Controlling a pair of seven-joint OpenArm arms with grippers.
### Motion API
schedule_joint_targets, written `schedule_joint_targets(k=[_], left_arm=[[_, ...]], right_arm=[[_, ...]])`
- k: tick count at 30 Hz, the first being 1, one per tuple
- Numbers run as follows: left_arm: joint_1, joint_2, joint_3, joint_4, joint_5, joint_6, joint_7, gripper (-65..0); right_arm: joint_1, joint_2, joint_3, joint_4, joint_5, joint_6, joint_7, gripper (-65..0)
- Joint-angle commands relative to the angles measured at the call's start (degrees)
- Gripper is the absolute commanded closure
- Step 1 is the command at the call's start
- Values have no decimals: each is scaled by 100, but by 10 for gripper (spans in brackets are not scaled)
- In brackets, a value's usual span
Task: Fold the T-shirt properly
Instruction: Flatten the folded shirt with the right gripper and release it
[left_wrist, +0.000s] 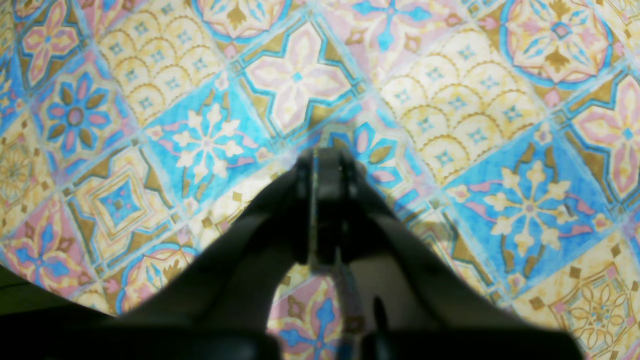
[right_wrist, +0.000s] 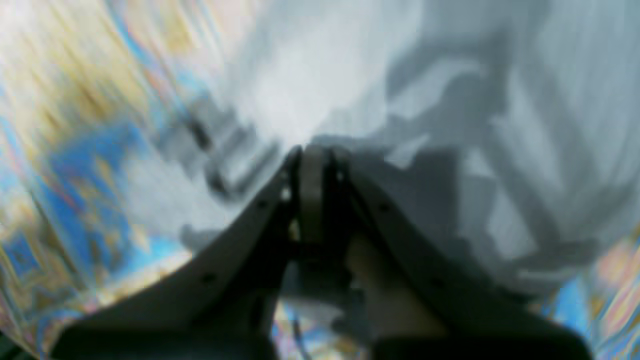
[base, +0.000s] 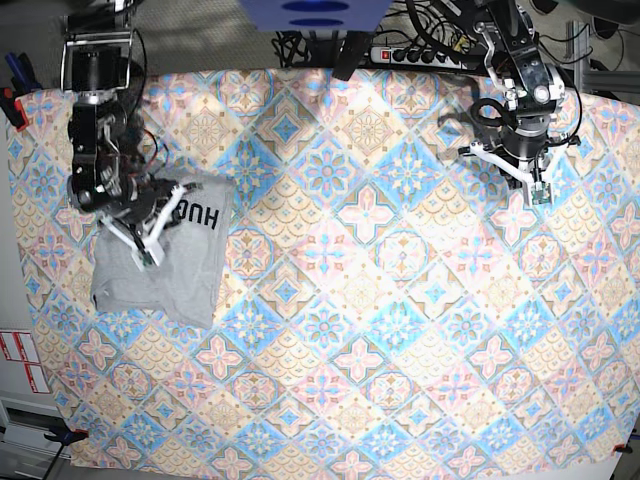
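Light grey T-shirt (base: 165, 255), folded into a rough rectangle, black letters "HUG" showing at its upper edge. Spread beneath: tile-patterned cloth (base: 380, 300) in blue, pink and cream; cables and a power strip (base: 420, 52) along the far edge. Shirt at the cloth's left side, right gripper (base: 148, 252) directly over it, fingers together, grip on fabric unclear through blur. Left gripper (base: 540, 193) clenched, well apart, over bare pattern.

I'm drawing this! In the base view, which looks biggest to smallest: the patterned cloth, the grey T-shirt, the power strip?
1. Patterned cloth, covering nearly the whole table.
2. T-shirt, a folded patch.
3. Power strip, partly hidden by cables.
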Motion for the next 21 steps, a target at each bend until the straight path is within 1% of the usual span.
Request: schedule_joint_targets(k=[1,7,11,13,16,21], left_arm=[[-5,-17,2,98,-10,10,-121,0],[-5,-17,2,98,-10,1,-121,0],[-5,-17,2,98,-10,1,-121,0],[-5,-17,2,98,-10,1,-121,0],[-5,-17,2,98,-10,1,-121,0],[-5,-17,2,98,-10,-7,-121,0]], right_arm=[[93,66,95,28,49,9,132,-26],[102,66,113,-895,40,9,202,-26],[102,48,95,-1370,40,9,422,-27],[93,40,95,-1247,40,9,396,-27],[5,40,95,-570,66,17,378,-27],[-566,40,95,433,75,17,220,-27]])
